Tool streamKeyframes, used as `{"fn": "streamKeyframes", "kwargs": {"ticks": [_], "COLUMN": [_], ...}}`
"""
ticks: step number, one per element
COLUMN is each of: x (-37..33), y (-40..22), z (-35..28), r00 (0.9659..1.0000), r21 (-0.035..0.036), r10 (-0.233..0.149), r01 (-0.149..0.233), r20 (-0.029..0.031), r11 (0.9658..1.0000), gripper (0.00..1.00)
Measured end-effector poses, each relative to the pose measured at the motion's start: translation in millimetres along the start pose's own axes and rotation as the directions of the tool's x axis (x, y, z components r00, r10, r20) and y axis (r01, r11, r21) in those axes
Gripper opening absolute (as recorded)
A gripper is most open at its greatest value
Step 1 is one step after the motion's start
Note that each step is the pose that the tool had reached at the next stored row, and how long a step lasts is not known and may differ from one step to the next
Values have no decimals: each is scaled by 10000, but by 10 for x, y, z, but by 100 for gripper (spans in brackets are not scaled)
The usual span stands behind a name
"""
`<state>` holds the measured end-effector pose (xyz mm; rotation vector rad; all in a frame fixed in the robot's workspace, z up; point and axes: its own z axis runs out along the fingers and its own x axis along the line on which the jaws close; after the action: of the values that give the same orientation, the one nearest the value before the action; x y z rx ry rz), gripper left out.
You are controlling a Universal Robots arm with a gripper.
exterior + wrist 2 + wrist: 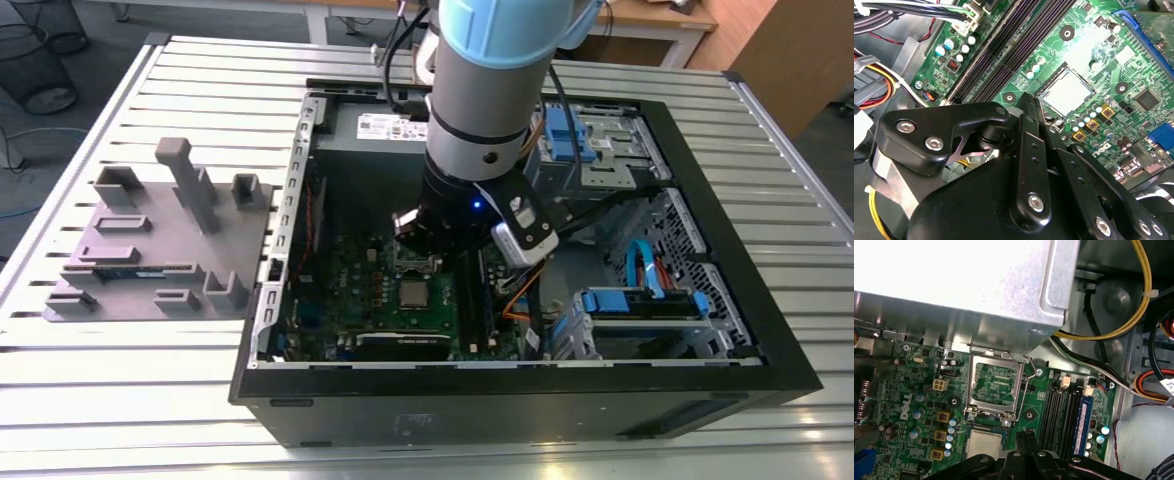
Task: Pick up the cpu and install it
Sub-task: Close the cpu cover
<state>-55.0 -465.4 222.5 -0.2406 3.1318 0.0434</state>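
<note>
The open computer case point(507, 405) lies on its side on the slatted metal table point(120, 400). A grey holder tray point(147, 250) sits on the slats just off the case's edge on the exterior view's left. The arm reaches down into the case over the green motherboard point(334, 310).

The cpu point(985, 445) lies flat in its socket near the middle of the motherboard, silver top up, and it looks level with the socket rim around it. The silver socket frame point(996, 385) is swung up and open at the edge of the socket, its wire lever point(1026, 382) alongside. Nothing covers the chip.

The gripper point(1026, 434) hangs low over the board, with its tip just beside the cpu on the side nearest the dark memory slots point(1061, 410), not over the chip itself. In both wrist views the claw looks pressed together with nothing pinched in it. From here I cannot tell whether the tip touches the board.
</note>
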Motion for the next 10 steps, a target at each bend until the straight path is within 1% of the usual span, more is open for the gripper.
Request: {"fn": "streamKeyframes", "kwargs": {"ticks": [10], "x": [-6], "y": [7], "z": [1], "r00": [10000], "r21": [0], "r10": [0], "r01": [0], "r20": [-1], "r11": [10000], "gripper": [11]}}
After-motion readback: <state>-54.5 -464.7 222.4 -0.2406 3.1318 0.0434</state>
